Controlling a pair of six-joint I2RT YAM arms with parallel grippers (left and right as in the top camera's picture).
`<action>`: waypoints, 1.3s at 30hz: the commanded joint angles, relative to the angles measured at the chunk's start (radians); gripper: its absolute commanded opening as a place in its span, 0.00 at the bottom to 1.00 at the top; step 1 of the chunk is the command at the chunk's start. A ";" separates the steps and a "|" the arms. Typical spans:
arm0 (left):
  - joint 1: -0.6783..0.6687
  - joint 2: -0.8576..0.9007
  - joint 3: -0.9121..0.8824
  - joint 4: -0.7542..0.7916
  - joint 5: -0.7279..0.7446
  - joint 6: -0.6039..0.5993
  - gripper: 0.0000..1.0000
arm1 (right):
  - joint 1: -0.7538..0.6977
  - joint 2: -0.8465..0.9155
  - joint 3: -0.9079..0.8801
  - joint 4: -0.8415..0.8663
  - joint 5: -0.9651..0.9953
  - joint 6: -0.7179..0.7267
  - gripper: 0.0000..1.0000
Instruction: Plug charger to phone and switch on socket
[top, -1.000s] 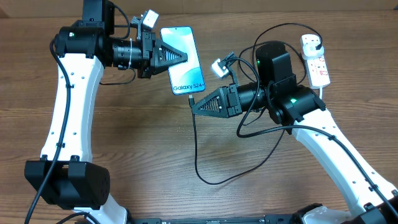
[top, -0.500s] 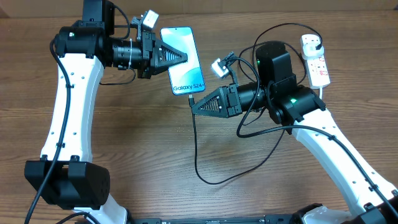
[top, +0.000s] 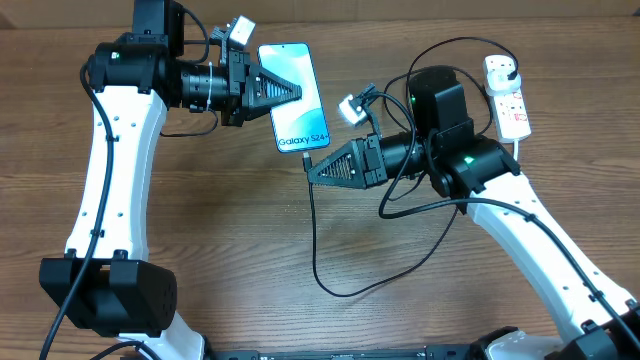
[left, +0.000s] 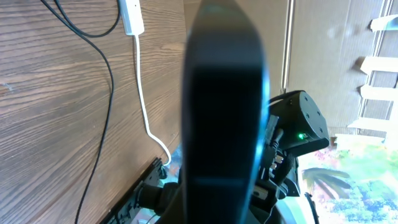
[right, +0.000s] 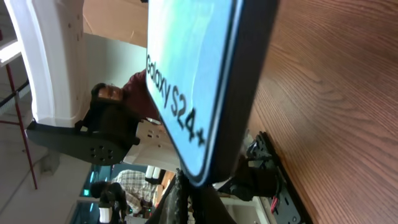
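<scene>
One slim, black-framed smartphone with a teal screen (top: 298, 118) is held over the wooden counter (top: 240, 240). Its long axis runs away from the robot, with the lettered end nearest. The left claw (top: 298, 92) is clamped on its left edge. Just beyond the lettered end, the right claw (top: 310, 167) pinches the one thin black charger cable (top: 316, 250). One white power strip (top: 507, 100) lies well to the phone's right.

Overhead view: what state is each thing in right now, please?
phone: screen lit, pinched by left gripper.
charger: tip at phone's bottom edge, held by right gripper; seating unclear.
socket: charger's plug in it; switch too small to read.
</scene>
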 joint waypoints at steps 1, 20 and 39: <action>-0.008 -0.002 0.002 0.000 0.060 0.022 0.04 | 0.011 0.002 0.027 0.012 -0.002 0.015 0.04; -0.006 -0.002 0.002 0.001 0.048 0.022 0.04 | 0.011 0.002 0.027 0.028 -0.022 0.024 0.04; -0.006 -0.002 0.002 0.000 0.034 0.022 0.04 | 0.010 0.002 0.027 0.029 -0.036 0.024 0.04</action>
